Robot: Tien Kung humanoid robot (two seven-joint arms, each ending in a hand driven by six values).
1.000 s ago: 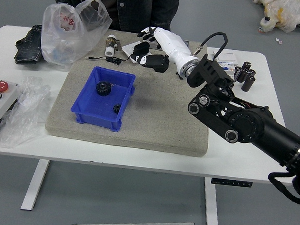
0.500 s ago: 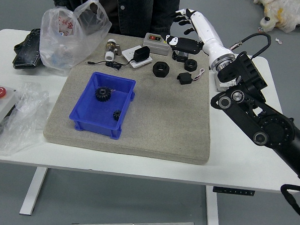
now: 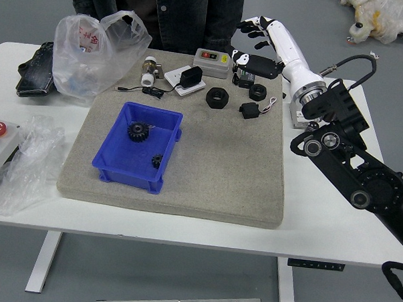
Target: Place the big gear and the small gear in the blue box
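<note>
Head view: nearest you on the mat (image 3: 221,165), the small gear (image 3: 157,160) lies inside the blue box (image 3: 128,177), by its right wall, and the big gear (image 3: 138,131) sits farther back in the same box. Both look placed, so your likeliest trouble is undoing that: a low sweep back across could catch the rim and tip or drag the box. Beyond, the small black block (image 3: 249,110) trails a lead that a passing finger might hook, and the black ring (image 3: 257,92) could get shoved if you drop the right hand (image 3: 283,49), which hangs high above that cluster with its fingers loosely spread, gripping nothing. At the far side, the person (image 3: 224,18) stands close to those fingertips, so a forward swing risks contact. As for what differs, the gears keep their places in the box against the first frame, while the hand, then over the mat's far middle, is now well to the right; that has uncovered the hexagonal black part (image 3: 217,97) and, past it, the grey case (image 3: 212,62). Since the second frame it has shifted only slightly.
</note>
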